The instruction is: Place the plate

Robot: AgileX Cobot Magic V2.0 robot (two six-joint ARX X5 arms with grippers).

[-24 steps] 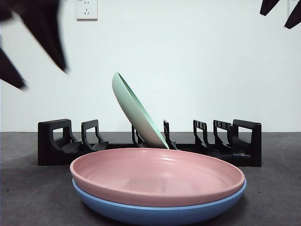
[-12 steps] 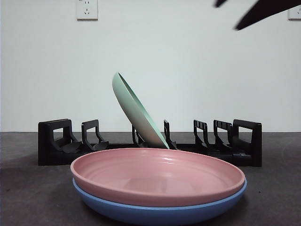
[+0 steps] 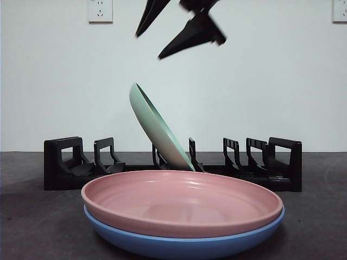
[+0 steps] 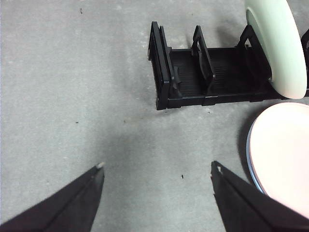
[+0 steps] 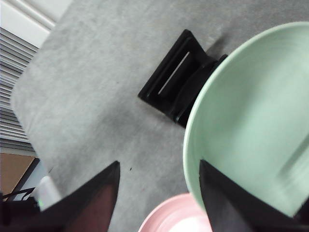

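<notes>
- Front view: I see a green plate [image 3: 157, 130] standing tilted in a slot near the middle of the black dish rack [image 3: 65, 168], its upper rim leaning toward the rack's left end. In front of the rack, close to the camera, a pink plate [image 3: 181, 203] lies nested in a blue plate [image 3: 184, 246] on the dark table [image 3: 32, 227]. One gripper, which the wrist views let me match to the right gripper [image 3: 171, 30], hangs in the air above the green plate and well apart from it, its two black jaws spread and empty. Two wall sockets [image 3: 100, 10] sit high on the white wall.
- Left wrist view: I see the left gripper [image 4: 157, 171] over bare grey table, jaws wide apart with nothing between them. Ahead lie one end of the rack [image 4: 193, 72], the green plate [image 4: 280, 48] standing in it, and the edge of the pink plate [image 4: 285, 150] on the blue one.
- Right wrist view: the right gripper [image 5: 159, 171] has its jaws parted and holds nothing. Beyond them I see the green plate's hollow face [image 5: 251, 111], large and near, the rack's end [image 5: 176, 79] past it, and a sliver of the pink plate [image 5: 174, 217] below.
</notes>
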